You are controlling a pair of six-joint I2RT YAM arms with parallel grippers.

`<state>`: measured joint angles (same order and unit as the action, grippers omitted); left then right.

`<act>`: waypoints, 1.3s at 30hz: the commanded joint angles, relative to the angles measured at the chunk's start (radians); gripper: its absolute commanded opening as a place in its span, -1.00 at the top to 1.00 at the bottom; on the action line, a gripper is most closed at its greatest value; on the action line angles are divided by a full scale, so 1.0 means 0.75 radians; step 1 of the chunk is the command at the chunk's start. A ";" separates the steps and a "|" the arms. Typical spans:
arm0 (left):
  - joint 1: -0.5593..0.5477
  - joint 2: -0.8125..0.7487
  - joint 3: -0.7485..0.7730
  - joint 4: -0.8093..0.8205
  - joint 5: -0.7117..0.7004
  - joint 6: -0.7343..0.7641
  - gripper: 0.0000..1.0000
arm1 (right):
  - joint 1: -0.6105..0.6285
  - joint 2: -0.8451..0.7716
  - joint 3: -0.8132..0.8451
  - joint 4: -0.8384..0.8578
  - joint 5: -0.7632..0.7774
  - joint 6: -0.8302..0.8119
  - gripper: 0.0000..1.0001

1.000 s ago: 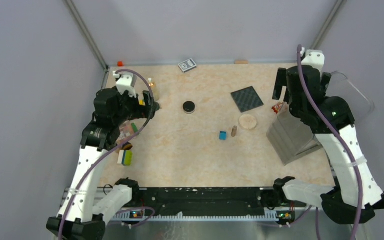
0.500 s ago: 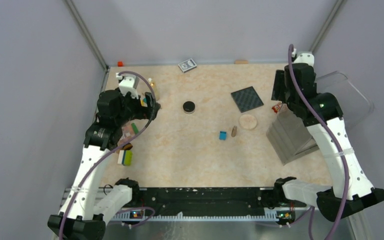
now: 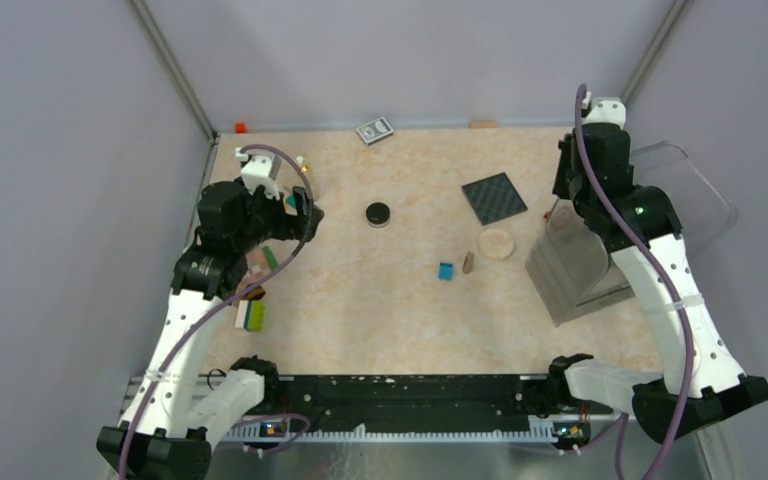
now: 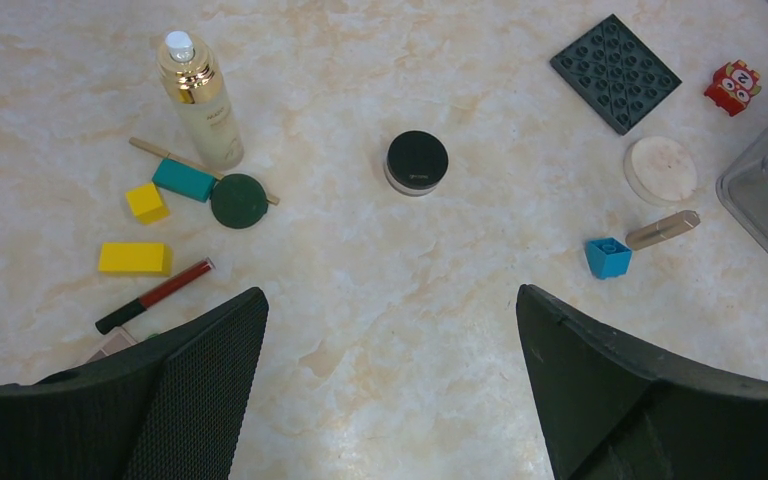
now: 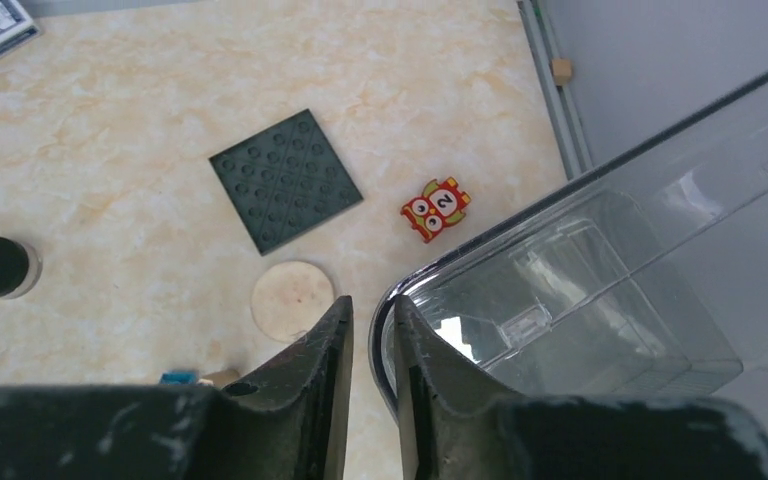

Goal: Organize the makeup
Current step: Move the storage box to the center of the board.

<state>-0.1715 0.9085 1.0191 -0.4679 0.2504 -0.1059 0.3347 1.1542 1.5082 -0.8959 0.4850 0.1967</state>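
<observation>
- The right gripper [image 5: 370, 308] has narrowed from wide open a second ago. Its jaws now pinch the curved rim of the clear plastic container [image 5: 580, 300] at the table's right edge.
- The container has shifted: from above, its near-left corner sits further left than before, and the right arm has edged slightly left.
- The left gripper [image 4: 390, 298] hangs above the left side of the marble-patterned table [image 4: 360, 380]. Its jaws are spread wide and hold nothing, as before; the arm has edged slightly right.
- None of the makeup has moved, and all of it lies on the table outside the container.
- The gold-capped clear bottle [image 4: 200, 100] lies at the far left, near teal and yellow toy blocks.
- The black round compact [image 4: 417, 162] sits mid-table.
- The dark square palette [image 4: 615, 72] lies far right of centre, with the beige round disc [image 4: 660, 170] nearer the arms.
- The tan tube [image 4: 663, 229] lies just beside a small blue cube [image 4: 608, 257].
- A small red toy figure [image 5: 436, 209] sits near the container's rim.
</observation>
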 commanded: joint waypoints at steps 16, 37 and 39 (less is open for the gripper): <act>-0.002 -0.042 -0.018 0.060 0.030 -0.017 -0.98 | 0.014 0.155 -0.027 0.178 -0.219 0.013 1.00; -0.002 -0.096 -0.087 0.026 0.017 -0.017 -0.98 | 0.016 0.500 0.205 0.396 -0.007 0.089 1.00; -0.002 -0.104 -0.110 0.027 0.012 -0.016 -0.98 | 0.016 0.527 0.226 0.415 -0.020 0.114 1.00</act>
<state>-0.1715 0.8577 0.9649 -0.4709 0.2687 -0.1070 0.3393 1.4788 1.6539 -0.5911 0.5529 0.2478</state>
